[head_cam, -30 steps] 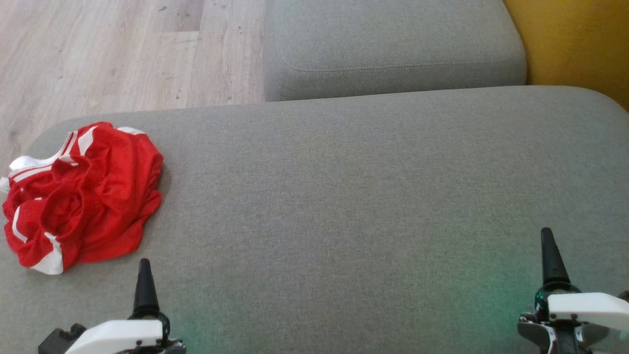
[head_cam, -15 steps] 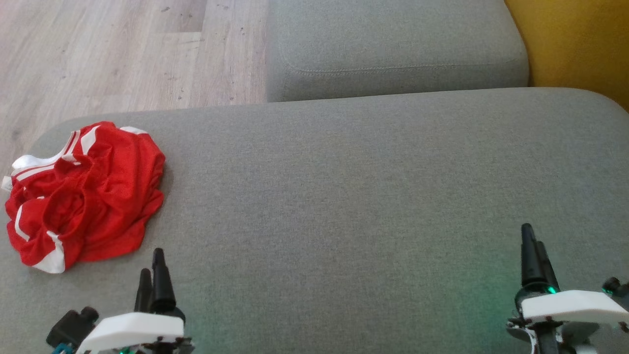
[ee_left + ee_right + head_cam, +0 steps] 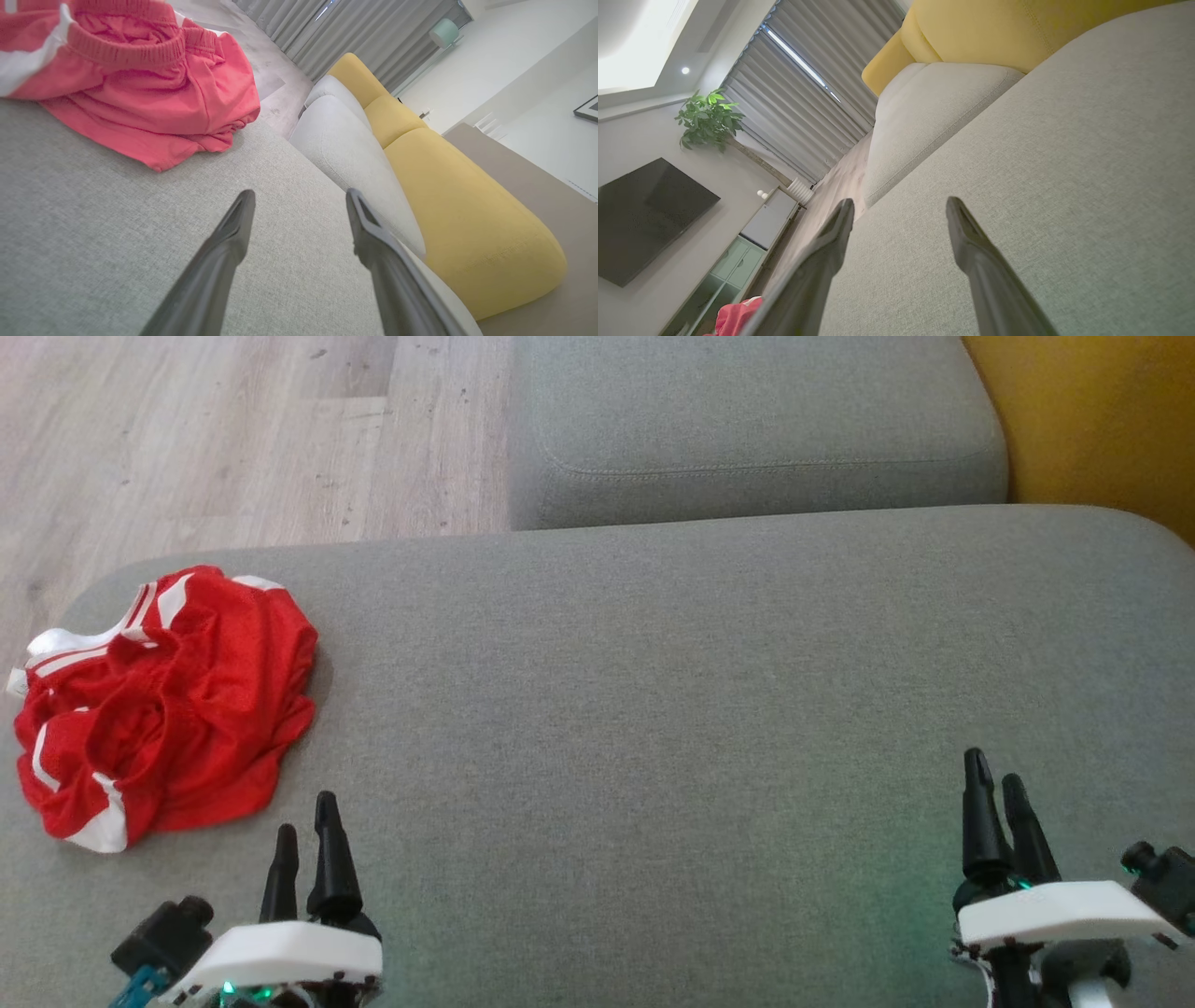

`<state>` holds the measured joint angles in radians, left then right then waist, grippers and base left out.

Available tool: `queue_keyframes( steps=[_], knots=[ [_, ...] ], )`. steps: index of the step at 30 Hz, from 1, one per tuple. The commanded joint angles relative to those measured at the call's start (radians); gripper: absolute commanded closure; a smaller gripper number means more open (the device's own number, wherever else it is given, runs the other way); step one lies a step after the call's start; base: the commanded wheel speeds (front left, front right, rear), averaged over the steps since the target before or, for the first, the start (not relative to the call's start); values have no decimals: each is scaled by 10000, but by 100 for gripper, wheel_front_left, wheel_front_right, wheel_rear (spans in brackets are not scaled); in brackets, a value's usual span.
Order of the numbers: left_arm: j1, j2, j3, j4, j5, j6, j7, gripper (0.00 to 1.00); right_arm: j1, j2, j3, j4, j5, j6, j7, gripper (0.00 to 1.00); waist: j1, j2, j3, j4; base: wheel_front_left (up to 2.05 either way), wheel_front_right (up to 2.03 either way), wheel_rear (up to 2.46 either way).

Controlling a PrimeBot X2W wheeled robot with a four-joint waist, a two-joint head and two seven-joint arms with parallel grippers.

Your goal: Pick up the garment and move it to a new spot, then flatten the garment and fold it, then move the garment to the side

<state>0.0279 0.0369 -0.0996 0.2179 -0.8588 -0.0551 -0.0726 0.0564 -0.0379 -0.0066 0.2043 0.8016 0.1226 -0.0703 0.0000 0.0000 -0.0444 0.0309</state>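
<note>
Since a second ago both arms have turned at the wrist. Each gripper then showed a single dark finger edge-on; now each shows two. The left gripper (image 3: 305, 812) has also come forward and a little inward, and the right gripper (image 3: 994, 765) has shifted inward toward the left one. The garment (image 3: 168, 709) has not moved on the seat; its slight drift in the head view comes from the camera.

Both grippers stand spread wide with nothing between the fingers. Each wrist view shows a clear gap over bare grey fabric. Both hang low over the grey seat cushion (image 3: 653, 709), and it is hard to tell whether the fingertips touch it.

The garment is a crumpled red heap with white stripes and an elastic waistband. It lies ahead of the left gripper and off to its left, near it but apart. In the left wrist view it sits beyond the fingertips at the upper left, its hem closest to the left finger. It is well apart from the right gripper, far to that gripper's left across the open cushion. In the right wrist view only a scrap of red shows at the bottom edge.

Ahead of both grippers, past the seat's far edge, lies a second grey cushion (image 3: 747, 420). A yellow cushion (image 3: 1092, 420) is ahead of the right gripper, to its right. The wooden floor (image 3: 233, 439) is ahead of the left gripper, beyond the garment.
</note>
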Motion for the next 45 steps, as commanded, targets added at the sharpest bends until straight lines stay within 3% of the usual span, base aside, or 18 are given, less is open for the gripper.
queue_keyframes(
  steps=[1,27,45],
  knots=[
    [-346,91,49,-440,435,115,-141,0,-254,-78,214,-445,-466,42,-157,0,0,0,-13,13,0,0,0],
    [-221,108,-492,-548,3273,480,-876,0,-39,-97,531,-636,-3499,58,-895,0,0,0,-203,60,0,0,0],
    [-368,121,-583,-379,5290,443,-1404,0,-15,-111,551,-674,-5727,70,-1425,0,0,0,-162,47,0,0,0]
  ],
)
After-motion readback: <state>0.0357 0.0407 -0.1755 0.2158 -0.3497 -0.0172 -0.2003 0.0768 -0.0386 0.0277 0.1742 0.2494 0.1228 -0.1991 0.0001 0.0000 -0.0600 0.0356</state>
